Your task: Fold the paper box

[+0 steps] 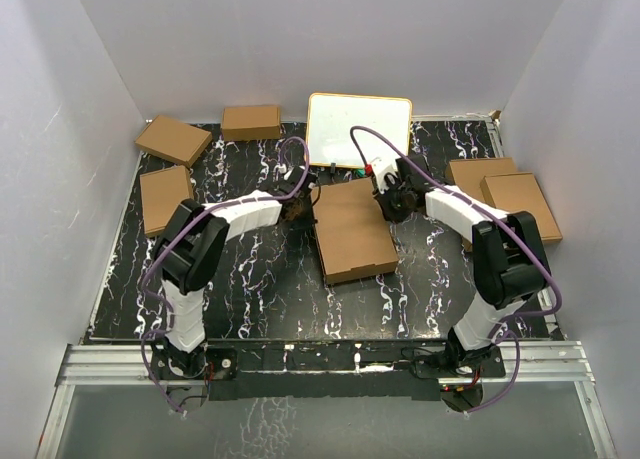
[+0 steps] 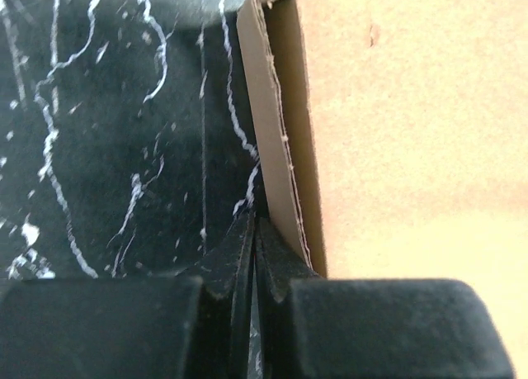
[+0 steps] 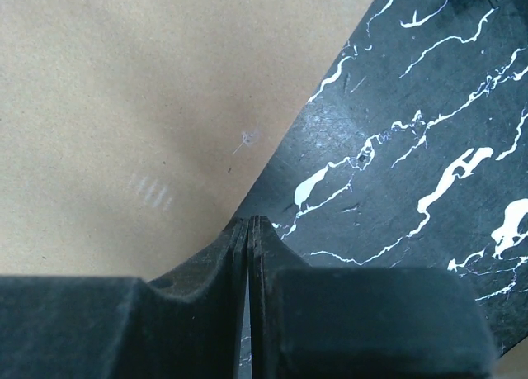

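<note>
Black marbled table (image 1: 262,284), closed paper box (image 1: 352,229) central

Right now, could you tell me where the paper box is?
In the top view, the paper box lies mid-table between the left hand and right hand, near the white board.

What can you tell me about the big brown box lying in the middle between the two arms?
The paper box is plain brown cardboard, folded into a flat rectangular shape. It lies flat and slightly askew on the black marbled table. Its left side wall shows layered cardboard edges, and its top has faint scuffs. The left gripper sits at its left edge and the right gripper near its far right corner, both with fingers shut on nothing.
</note>
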You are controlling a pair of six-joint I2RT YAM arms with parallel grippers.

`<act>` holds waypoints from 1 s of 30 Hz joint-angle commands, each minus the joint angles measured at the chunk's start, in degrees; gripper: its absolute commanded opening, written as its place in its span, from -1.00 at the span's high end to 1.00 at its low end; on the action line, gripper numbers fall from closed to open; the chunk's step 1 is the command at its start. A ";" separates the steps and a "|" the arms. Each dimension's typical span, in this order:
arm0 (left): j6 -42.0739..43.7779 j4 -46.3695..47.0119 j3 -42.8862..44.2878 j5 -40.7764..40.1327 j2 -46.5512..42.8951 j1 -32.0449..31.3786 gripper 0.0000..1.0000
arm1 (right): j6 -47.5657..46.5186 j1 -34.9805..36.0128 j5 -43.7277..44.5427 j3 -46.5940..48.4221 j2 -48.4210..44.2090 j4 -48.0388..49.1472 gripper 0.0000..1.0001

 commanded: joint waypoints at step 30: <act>-8.14 36.57 -49.81 13.94 -57.86 0.13 -0.94 | 0.51 -14.41 -5.03 -0.74 -6.65 1.81 0.78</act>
